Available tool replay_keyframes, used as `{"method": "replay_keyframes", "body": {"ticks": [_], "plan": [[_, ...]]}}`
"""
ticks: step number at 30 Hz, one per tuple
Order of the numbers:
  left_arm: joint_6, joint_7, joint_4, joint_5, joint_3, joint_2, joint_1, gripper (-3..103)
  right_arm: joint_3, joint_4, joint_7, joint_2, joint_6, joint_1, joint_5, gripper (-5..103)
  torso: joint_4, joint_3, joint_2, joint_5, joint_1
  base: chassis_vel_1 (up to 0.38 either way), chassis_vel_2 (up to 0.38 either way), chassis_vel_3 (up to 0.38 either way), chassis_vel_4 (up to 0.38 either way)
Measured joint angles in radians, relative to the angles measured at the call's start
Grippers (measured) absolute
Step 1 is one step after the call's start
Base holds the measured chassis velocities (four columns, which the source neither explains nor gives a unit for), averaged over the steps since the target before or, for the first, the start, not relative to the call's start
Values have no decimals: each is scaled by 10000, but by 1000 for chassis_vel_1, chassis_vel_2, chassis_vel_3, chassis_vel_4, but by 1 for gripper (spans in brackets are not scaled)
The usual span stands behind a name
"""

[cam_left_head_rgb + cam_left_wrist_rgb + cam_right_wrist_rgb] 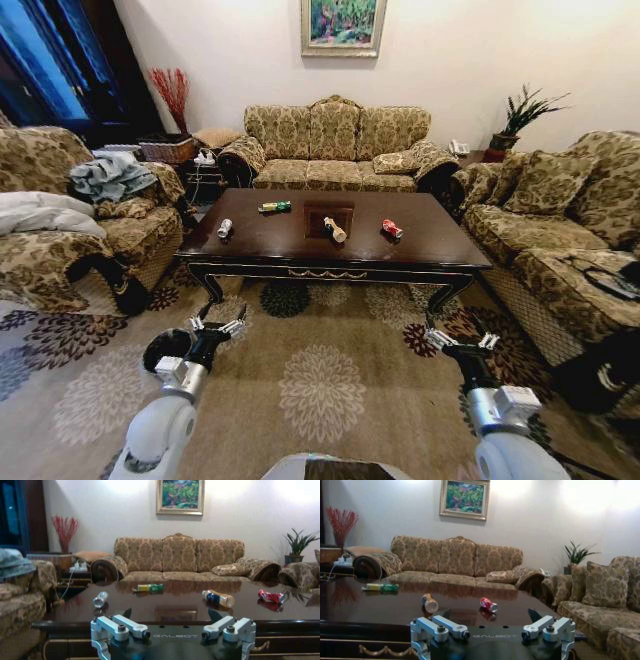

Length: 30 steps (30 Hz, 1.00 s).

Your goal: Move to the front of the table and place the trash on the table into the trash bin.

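Jaws: I read both pairs as spread wide with nothing between them. My left gripper (218, 326) and right gripper (462, 341) hover over the patterned carpet (320, 390) on the near side of the table (300, 250), short of its front edge, one toward each front leg.

Table: glossy dark-brown top, square reflection of the painting at centre, carved curved legs; a three-seat sofa (335, 145) stands beyond its far edge.

Trash bin (165, 348): round and black, on the carpet off the table's near left corner, just beside my left arm and partly hidden by it.

Trash on the table, all four pieces well apart: small bottle (335, 230) lying tilted near the centre; green packet (275, 207) toward the far edge, left of the bottle; silver can (224, 228) near the left end; red can (391, 229) right of the bottle.
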Motion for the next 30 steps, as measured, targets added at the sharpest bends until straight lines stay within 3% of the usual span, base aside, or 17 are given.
{"method": "replay_keyframes", "body": {"ticks": [17, 30], "plan": [[-112, 67, -69, 79, -203, 16, 46, 100, -747, 102, 177, 167, -20, 238, -425, 100, 1, -4, -6, -1, -1, 245, 225, -239, -226], [-123, 144, 119, 179, -201, -22, 198, 100, -1191, -95, 569, 267, 135, 341, -693, 100, 2, -215, -388, -7, -169, 238, 229, -233, -250]]}}
